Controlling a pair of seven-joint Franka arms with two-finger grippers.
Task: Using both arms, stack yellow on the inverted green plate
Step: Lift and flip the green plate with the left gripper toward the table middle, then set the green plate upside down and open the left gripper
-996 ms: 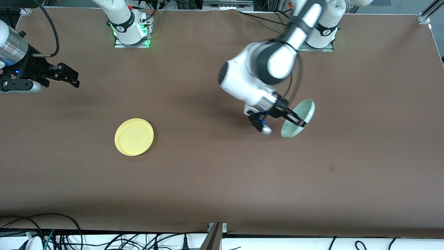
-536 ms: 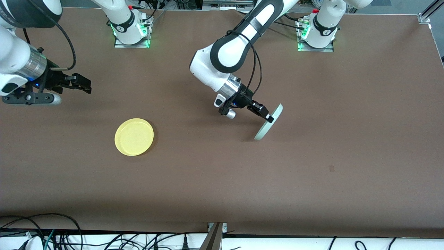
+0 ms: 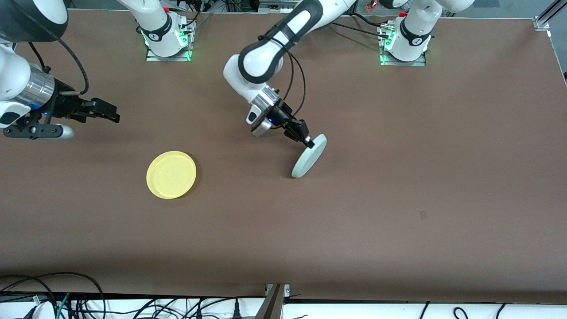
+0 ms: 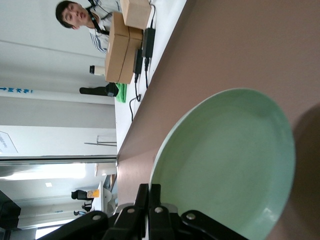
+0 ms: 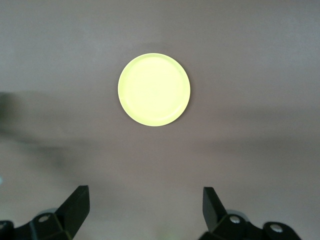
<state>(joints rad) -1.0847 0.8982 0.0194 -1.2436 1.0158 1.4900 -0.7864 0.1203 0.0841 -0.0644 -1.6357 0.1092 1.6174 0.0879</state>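
The yellow plate (image 3: pixel 171 174) lies flat, rim up, on the brown table toward the right arm's end; it also shows in the right wrist view (image 5: pixel 154 89). My left gripper (image 3: pixel 308 142) is shut on the rim of the green plate (image 3: pixel 309 156) and holds it tilted steeply on edge, its lower edge at or just above the mid-table. The left wrist view shows the plate's hollow face (image 4: pixel 230 165) with the left gripper (image 4: pixel 149 192) pinching the rim. My right gripper (image 3: pixel 113 114) is open and empty, in the air at the right arm's end of the table, the right gripper (image 5: pixel 145 200) facing the yellow plate.
The two arm bases (image 3: pixel 166 40) (image 3: pixel 405 42) stand at the table's back edge. Cables (image 3: pixel 66 301) hang along the near edge. A small dark mark (image 3: pixel 423 215) is on the table toward the left arm's end. Cardboard boxes (image 4: pixel 122 47) stand off the table.
My left gripper has carried the green plate toward the right arm's end of the table and kept it tilted steeply on edge. My right gripper has drifted slightly toward the yellow plate.
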